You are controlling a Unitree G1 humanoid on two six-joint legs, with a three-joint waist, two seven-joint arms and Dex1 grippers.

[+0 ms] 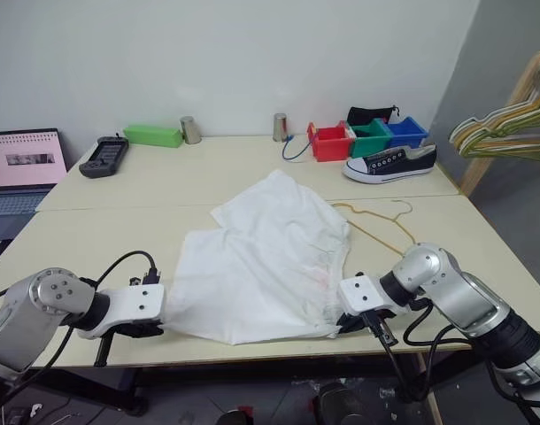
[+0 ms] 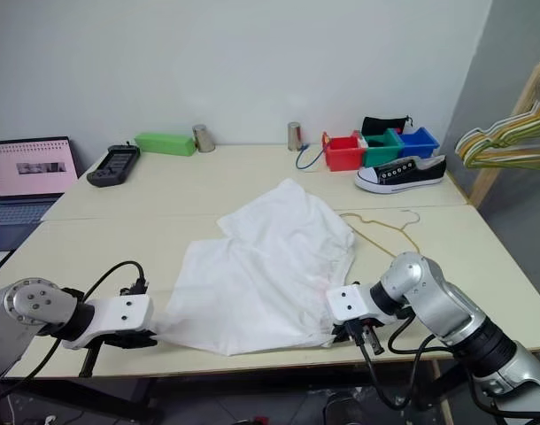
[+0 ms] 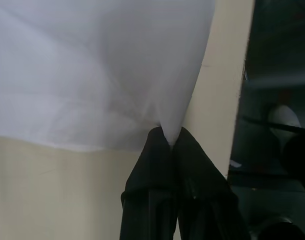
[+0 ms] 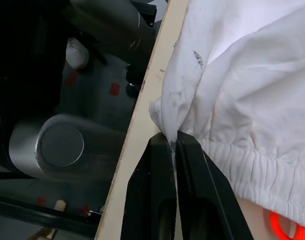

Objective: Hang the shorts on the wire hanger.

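Left eye view — shorts (image 1: pixel 266 266) pinched by both fingers' tips, left (image 3: pixel 170 142) and right (image 4: pixel 173 136); bins' (image 1: pixel 369 138) contents unclear.

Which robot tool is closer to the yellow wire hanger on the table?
The right tool. It pinches the shorts at the near table edge, on the same side as the wire hanger, which lies just beyond it. The left tool grips the shorts' opposite corner, farther away.
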